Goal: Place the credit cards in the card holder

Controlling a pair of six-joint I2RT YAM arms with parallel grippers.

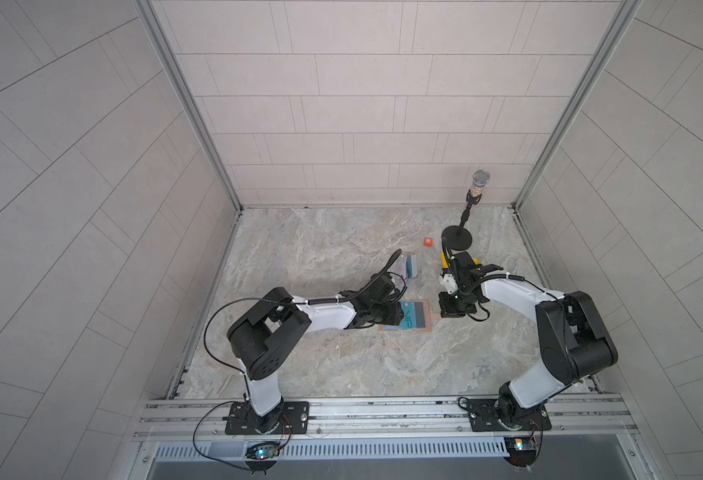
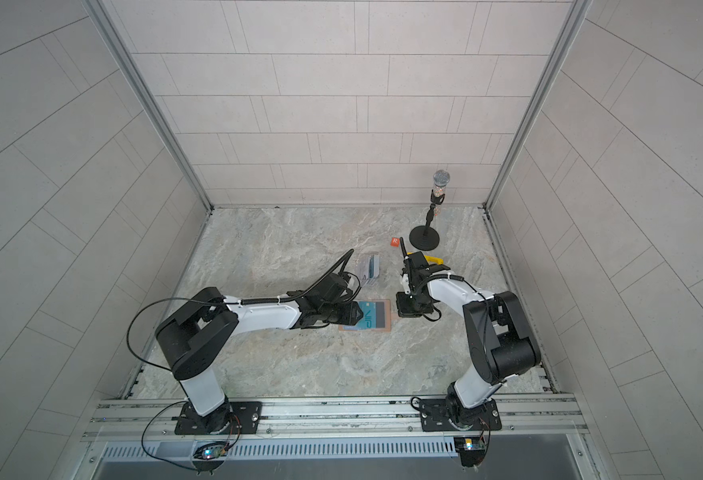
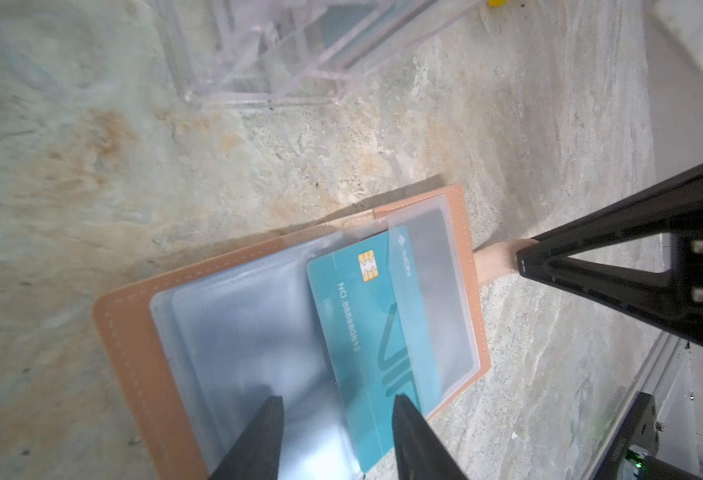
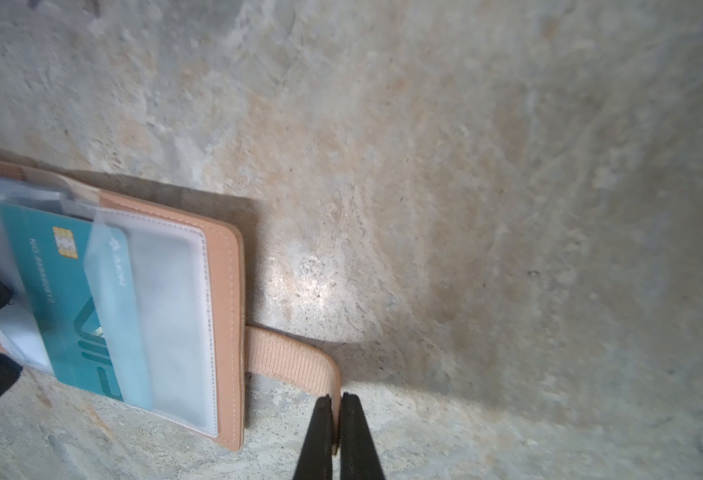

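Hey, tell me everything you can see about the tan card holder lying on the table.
The card holder is a tan leather-look wallet with pale stitching, lying open and flat on the stone-patterned table. Inside are clear plastic sleeves. A teal card with a chip sits partway into the sleeve on the tab side. Its ribbed tab is pinched by the shut right end effector; the open left end effector hovers over the card's free end.
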